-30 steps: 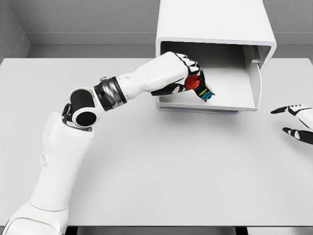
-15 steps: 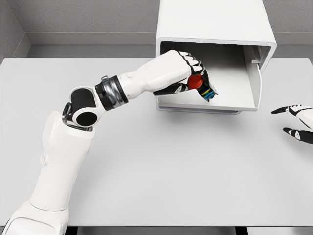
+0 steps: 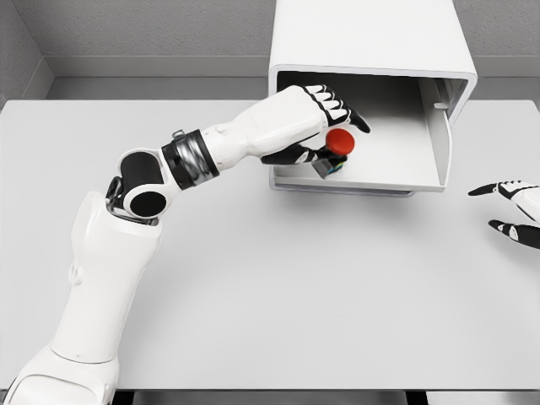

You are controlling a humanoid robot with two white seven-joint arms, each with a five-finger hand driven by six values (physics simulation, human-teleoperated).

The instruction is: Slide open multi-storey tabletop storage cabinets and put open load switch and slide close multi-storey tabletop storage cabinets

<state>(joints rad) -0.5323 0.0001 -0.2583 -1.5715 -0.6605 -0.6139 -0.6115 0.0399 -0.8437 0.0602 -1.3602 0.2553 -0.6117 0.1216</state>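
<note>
The cabinet (image 3: 371, 38) is cut off by the top edge, so its upper part and any more storeys can't be seen. Left hand (image 3: 314, 122) hides the left wall of the open drawer (image 3: 396, 156) & most of the load switch (image 3: 335, 152): only the red cap and a bit of dark body w/ coloured specks show, too small to make out. Whether thumb or fingers touch the switch can't be told; palm side faces away. Right hand (image 3: 515, 211) is cut by the right edge: two dark fingertips & part of the back show, arm out of frame. Left arm's shoulder runs off the bottom-left corner. Table (image 3: 278, 295) front edge is just in view at the bottom.
</note>
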